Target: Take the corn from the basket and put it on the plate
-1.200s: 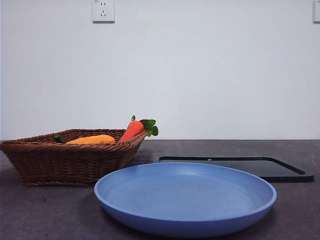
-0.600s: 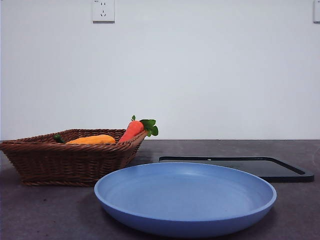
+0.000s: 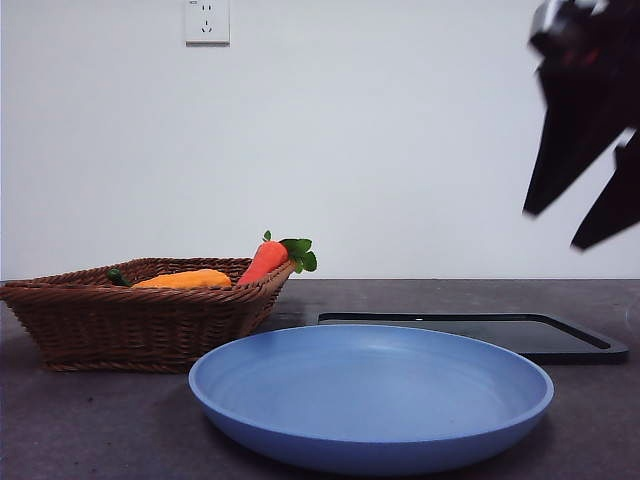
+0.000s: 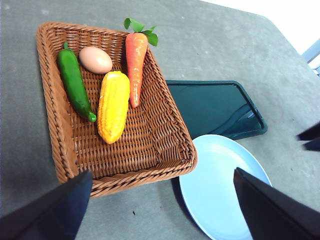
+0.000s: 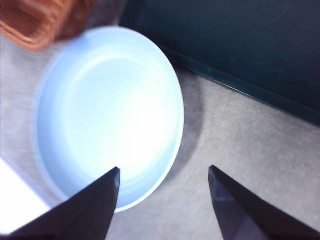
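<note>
Lying in one basket [image 4: 120, 155]: one corn [image 4: 113, 105]; both grippers' jaws spread, empty.

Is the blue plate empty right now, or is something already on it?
Empty. The plate shows only bare blue surface in the right wrist view; the corn lies in the basket.

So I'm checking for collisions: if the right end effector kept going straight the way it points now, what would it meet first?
Probably the table beside the plate. The right end effector, jaws open, straddles the plate's rim there; depth is unclear, so the rim could come first.
</note>
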You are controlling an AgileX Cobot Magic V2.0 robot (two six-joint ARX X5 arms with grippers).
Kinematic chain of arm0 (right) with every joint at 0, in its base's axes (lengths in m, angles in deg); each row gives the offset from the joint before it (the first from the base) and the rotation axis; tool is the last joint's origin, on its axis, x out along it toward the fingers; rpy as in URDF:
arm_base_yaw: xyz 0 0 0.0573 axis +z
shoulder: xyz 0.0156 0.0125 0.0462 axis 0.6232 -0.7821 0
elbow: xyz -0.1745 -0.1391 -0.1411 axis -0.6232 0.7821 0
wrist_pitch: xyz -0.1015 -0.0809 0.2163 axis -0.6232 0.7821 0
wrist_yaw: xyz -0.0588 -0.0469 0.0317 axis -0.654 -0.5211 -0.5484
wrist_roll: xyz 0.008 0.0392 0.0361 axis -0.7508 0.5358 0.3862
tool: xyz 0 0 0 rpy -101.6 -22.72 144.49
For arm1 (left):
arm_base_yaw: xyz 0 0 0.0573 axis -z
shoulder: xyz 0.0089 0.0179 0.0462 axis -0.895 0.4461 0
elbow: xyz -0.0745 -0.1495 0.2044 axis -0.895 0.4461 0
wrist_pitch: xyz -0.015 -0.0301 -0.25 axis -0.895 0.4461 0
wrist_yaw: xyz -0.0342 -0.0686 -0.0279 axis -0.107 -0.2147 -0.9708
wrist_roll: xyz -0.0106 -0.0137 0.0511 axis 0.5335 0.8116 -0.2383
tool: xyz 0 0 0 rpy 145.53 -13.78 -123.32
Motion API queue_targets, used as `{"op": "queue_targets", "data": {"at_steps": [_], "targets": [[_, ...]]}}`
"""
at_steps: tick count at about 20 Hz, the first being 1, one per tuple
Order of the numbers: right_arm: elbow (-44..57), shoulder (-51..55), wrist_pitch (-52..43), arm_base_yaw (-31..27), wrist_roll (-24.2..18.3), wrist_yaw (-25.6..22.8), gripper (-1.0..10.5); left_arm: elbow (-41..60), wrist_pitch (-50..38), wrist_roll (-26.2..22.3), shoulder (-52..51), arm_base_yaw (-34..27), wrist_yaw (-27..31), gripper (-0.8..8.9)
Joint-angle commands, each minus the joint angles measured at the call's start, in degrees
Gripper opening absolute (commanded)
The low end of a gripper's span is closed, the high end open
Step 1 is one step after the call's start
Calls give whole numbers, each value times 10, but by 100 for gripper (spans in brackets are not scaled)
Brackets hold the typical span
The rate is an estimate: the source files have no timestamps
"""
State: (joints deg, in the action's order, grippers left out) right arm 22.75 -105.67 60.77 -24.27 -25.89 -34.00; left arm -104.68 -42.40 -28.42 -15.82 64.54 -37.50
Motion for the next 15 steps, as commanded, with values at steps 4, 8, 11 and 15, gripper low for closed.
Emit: {"op": "queue_targets", "data": {"at_steps": [4,8,11,15], "targets": [[-9,-93,-45,33,6,-16,290,-10,-10,3,3,1,-4,457],[-9,-142,-81,54,6,-17,290,-10,-10,3,3,1,-4,457],[-9,-173,-93,61,6,-17,290,-10,-9,3,3,1,-4,457],[-9,-199,-108,64,7,-17,212,-10,-10,3,4,1,-4,456]]}}
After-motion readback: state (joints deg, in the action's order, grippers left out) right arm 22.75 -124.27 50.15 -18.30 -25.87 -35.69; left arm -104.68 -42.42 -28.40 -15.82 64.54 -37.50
